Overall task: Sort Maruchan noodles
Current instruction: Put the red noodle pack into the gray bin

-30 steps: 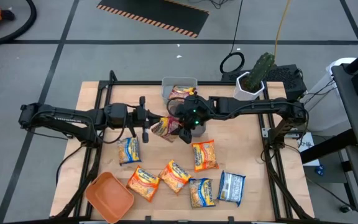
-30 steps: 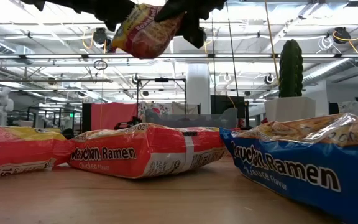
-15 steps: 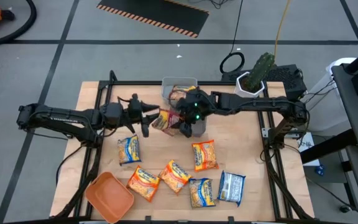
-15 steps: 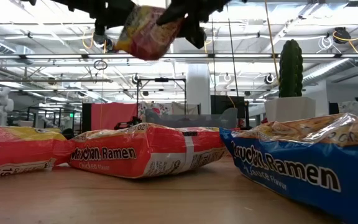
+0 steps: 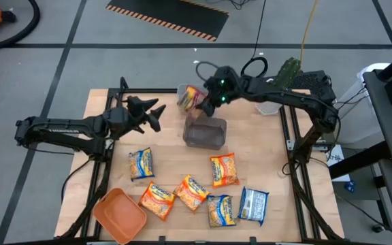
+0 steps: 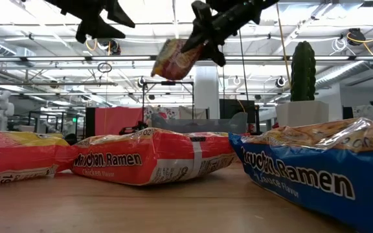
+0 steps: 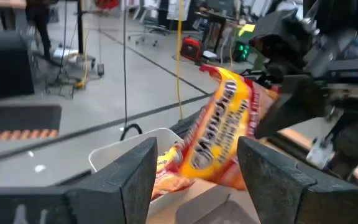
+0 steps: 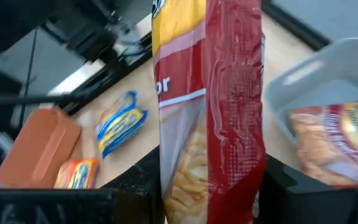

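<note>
Right gripper [image 5: 208, 102] is clamped on a red-and-yellow crinkly plastic ramen packet [image 5: 191, 97], holding it in the air at about twelve o'clock on the light wooden table [image 5: 271, 163]; the packet hangs over a clear plastic bin [image 5: 184, 89] that already holds another reddish packet [image 8: 334, 134]; a dark grey translucent bin [image 5: 205, 133] sits just toward six o'clock of that gripper, near the table's middle; left gripper [image 5: 153, 113] hovers at about ten o'clock, fingers [image 7: 129, 180] spread apart and holding nothing, pointed toward the held packet but clear of it.

Loose packets lie across the six o'clock half of the table; an orange-yellow packet with a blue stripe [image 5: 141, 164] at eight o'clock; two orange packets [image 5: 157, 200] [image 5: 191, 192] side by side at six o'clock; another orange packet [image 5: 224, 169] at five o'clock; a yellow-and-blue packet [image 5: 221, 210] and a blue-and-silver packet [image 5: 253, 205] next to each other near the five o'clock edge; an orange plastic tray [image 5: 119, 215] rests at the seven o'clock corner; a green cactus in a white pot [image 5: 278, 86] stands at one o'clock.
</note>
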Robot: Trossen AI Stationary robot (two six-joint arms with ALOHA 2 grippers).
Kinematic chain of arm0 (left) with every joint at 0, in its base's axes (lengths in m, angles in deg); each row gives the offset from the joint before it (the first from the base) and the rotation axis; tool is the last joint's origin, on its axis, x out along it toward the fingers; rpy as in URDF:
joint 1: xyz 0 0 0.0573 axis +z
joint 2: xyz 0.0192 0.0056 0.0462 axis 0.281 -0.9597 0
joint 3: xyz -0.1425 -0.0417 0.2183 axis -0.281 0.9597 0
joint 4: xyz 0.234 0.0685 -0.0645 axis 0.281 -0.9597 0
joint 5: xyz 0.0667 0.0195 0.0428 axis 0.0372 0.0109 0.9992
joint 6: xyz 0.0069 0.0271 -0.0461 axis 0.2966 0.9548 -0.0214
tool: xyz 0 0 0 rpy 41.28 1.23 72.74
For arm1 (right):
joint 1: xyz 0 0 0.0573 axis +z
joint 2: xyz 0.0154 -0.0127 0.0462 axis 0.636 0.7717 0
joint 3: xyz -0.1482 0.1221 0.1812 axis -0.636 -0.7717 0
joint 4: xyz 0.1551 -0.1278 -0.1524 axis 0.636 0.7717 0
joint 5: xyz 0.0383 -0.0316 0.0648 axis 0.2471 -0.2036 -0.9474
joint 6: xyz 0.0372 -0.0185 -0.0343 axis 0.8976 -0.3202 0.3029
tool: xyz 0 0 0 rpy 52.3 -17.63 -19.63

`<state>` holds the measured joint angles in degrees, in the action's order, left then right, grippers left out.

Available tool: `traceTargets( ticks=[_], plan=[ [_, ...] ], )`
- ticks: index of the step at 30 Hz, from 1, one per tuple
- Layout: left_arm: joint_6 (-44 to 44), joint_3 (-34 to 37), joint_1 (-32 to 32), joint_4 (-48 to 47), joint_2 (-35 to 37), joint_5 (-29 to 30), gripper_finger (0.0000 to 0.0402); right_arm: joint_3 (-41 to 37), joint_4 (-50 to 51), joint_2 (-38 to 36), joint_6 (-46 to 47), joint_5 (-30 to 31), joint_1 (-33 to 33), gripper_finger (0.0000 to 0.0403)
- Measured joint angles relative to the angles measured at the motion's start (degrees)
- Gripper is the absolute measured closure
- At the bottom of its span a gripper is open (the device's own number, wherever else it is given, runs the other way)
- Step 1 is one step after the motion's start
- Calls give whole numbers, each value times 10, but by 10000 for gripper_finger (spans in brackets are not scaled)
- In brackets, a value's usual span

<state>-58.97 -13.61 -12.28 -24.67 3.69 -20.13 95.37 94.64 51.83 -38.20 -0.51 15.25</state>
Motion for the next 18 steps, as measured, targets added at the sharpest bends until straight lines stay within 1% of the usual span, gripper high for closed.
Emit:
traceTargets(
  ticks=[5, 8, 10, 14, 18],
  plan=[
    [-80, 0, 12, -50, -3, 0, 174, 0, -25, 0, 15, -2, -45, 257],
    [-95, 0, 15, -82, -8, -1, 174, 0, -48, 0, 15, 0, -65, 258],
    [-96, 0, 17, -96, -12, -3, 174, 0, -65, 5, 25, 11, -74, 258],
    [-108, 0, 17, -108, -24, -3, 174, -14, -105, 16, 84, 14, -89, 256],
    [-121, 0, 23, -106, -42, -3, 174, -61, -179, 19, 166, 14, -91, 256]
  ],
)
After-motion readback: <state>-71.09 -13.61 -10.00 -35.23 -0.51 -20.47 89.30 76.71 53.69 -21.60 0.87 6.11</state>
